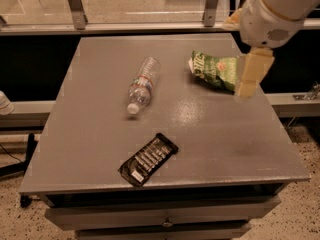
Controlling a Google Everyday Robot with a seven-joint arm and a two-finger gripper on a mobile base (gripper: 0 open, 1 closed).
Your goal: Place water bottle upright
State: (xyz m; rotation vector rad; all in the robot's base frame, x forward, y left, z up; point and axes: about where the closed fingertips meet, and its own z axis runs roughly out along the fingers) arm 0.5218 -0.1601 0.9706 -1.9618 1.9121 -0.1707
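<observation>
Water bottle: clear ribbed plastic with a thin coloured label band around the upper body. It lies on its side on the far-left part of the counter, white cap toward the near edge, base toward the far edge, long axis slightly off the counter's depth. Chip bag: crinkled green foil, lying flat at the far right, well apart from the bottle. Black packet: flat, glossy, rectangular with pale print, lying diagonally near the front edge, apart from both other items. The counter top is matte grey with a soft sheen at mid-right and slightly rounded corners; a grey drawer front sits beneath it. The floor is speckled terrazzo, and a pale ledge with metal uprights runs behind. The arm enters from the upper right with a white rounded housing. The pincer is a cream, blocky piece hanging downward over the far-right counter, overlapping the right end of the chip bag in view and well apart from the bottle. The pincer is wide open; it holds nothing visible.
</observation>
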